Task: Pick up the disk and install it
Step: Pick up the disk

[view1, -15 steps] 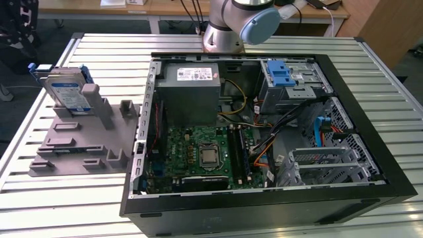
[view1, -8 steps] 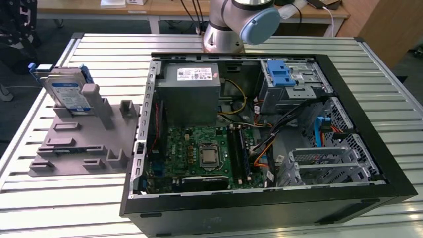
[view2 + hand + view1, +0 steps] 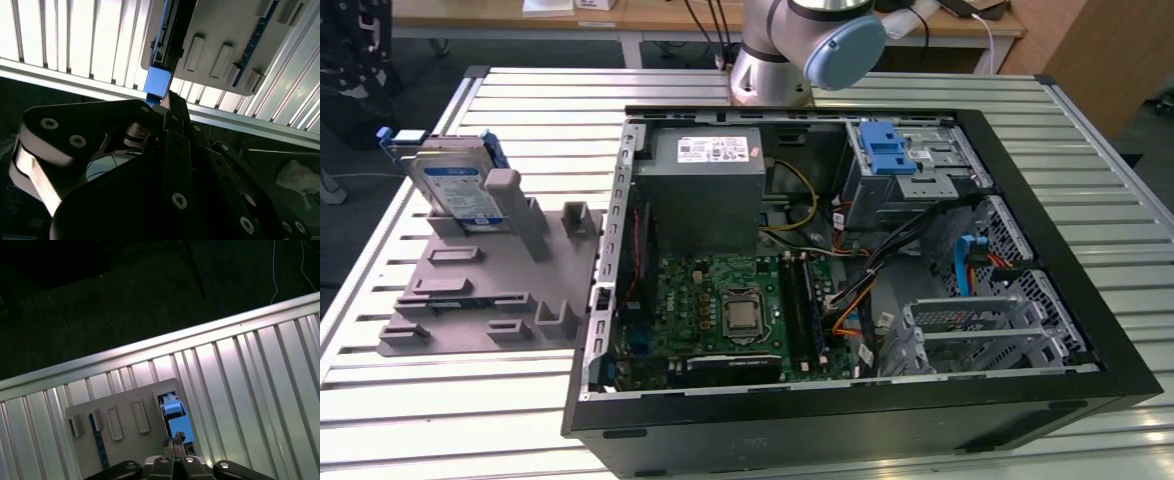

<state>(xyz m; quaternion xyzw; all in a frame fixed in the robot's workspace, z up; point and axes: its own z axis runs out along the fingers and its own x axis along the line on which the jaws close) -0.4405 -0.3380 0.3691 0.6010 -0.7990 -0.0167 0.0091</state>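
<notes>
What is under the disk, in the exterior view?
The disk stands upright in a grey holder on the slatted table. The holder's posts cover its lower edge.

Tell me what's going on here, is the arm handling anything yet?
Nothing is held yet. The disk stands upright in the grey holder on the slatted table, beside the open computer case on the exterior view's left. In the first wrist view the gripper hangs above the disk's blue end, shut and empty. The disk is not installed in the case.
</notes>
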